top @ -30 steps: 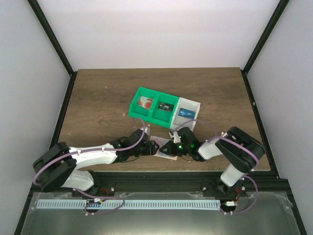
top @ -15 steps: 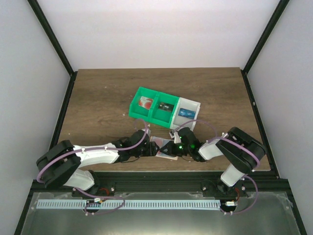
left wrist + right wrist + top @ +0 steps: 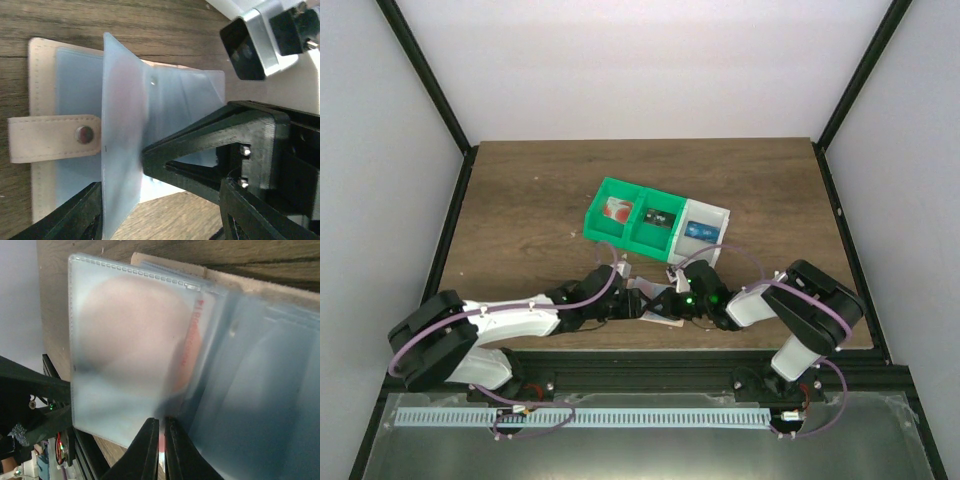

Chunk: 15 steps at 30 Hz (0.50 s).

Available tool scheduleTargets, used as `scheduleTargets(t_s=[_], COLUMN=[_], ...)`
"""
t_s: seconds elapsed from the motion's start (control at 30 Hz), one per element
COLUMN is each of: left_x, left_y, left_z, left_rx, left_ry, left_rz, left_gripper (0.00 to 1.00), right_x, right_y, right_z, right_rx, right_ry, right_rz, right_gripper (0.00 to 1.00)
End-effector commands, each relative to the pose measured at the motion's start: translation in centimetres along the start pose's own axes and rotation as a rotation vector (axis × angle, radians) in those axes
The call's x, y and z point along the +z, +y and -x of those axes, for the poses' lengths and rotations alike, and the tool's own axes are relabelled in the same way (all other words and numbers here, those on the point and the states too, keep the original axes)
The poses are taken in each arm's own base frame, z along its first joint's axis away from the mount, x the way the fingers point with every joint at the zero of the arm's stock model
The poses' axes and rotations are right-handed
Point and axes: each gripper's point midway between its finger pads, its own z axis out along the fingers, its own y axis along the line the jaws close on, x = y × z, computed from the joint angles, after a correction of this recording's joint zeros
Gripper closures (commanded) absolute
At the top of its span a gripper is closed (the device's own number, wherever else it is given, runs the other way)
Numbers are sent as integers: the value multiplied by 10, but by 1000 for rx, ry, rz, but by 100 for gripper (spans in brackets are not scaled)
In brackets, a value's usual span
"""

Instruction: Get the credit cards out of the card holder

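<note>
- Top view: the card holder (image 3: 657,318) lies open at the table's (image 3: 520,200) near edge, about midway along it.
- Left wrist: the left gripper's (image 3: 160,210) jaws gape wide, and one frosted sleeve (image 3: 122,125) stands upright between them.
- Right wrist: the right gripper's (image 3: 161,430) shut jaws press against that sleeve's face.

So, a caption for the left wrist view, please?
Open card holder on the table, one sleeve standing against the right gripper.
</note>
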Motion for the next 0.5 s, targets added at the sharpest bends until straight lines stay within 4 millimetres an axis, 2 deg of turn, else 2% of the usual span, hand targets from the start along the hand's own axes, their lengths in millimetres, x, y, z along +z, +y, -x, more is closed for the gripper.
scheduleTargets(t_s=[0.0,0.17,0.3,0.47], left_x=[-4,-6,-5,-9], left_y=[-25,-37,-44,-49], left_z=[3,7,6,8], left_rx=[8,13,16,10], left_ry=[-7,-15,-7,-33], left_rz=[-88,-130,-159,-204], left_gripper=[36,36,36,36], right_x=[-2,-7,-18,-29], right_y=[1,3,12,14], right_z=[-3,-2,4,10], right_rx=[-12,-32,-60,-81], right_ry=[-1,-23,-81,-145], right_rz=[2,5,28,14], right_gripper=[93,91,90,90])
